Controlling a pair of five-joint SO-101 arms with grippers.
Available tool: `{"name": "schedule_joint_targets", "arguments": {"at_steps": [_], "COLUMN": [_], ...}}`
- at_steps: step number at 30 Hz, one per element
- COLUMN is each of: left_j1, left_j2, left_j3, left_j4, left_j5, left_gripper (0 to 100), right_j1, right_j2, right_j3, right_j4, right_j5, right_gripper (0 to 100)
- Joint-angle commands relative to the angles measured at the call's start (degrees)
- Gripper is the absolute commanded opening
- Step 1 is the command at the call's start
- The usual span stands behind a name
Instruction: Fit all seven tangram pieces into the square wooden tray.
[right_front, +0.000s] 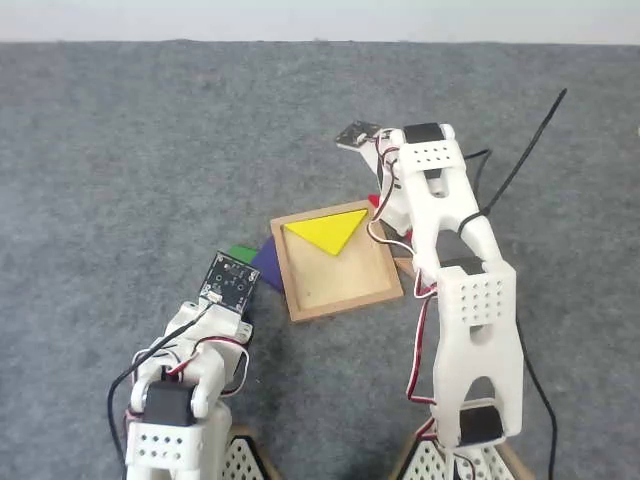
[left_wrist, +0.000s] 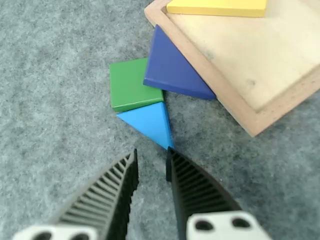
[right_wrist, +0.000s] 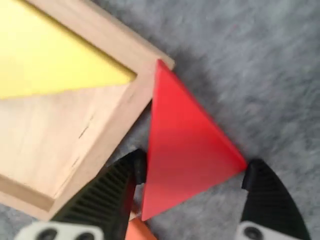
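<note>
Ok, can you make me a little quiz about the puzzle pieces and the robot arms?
1. True or false: the yellow wooden triangle lies inside the square wooden tray.
2. Which piece sits between the right gripper's fingers? A) green wooden square B) red wooden triangle C) yellow wooden triangle
3. How many pieces lie on the grey carpet just ahead of the left gripper?
Key: 1 true; 2 B; 3 three: dark blue wooden triangle, green wooden square, light blue wooden triangle.
</note>
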Motion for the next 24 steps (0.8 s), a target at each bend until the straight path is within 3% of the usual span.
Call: {"name": "schedule_joint_targets", "arguments": {"at_steps": [1, 5, 12, 24], "left_j1": [-0.1, -0.1, -0.1, -0.1], "left_j2": [-1.1, -1.1, -1.1, -1.1], "left_j3": [-0.6, -0.6, -0.6, -0.6], "left_j4": [0.4, 0.4, 0.4, 0.4], "left_j5": [-0.4, -0.4, -0.4, -0.4], "left_gripper": [9, 9, 9, 9], "right_j1": [0.7, 0.7, -1.2, -9.5], "right_j2": [-0.2, -0.2, -1.4, -7.6], "right_j3": [-2.5, -2.5, -2.5, -2.5], "right_j4": [-2.7, -0.7, 1.6, 7.5], "right_j5": [0.9, 0.8, 0.4, -5.1], "right_gripper": [31.0, 28.8, 7.5, 7.6]}}
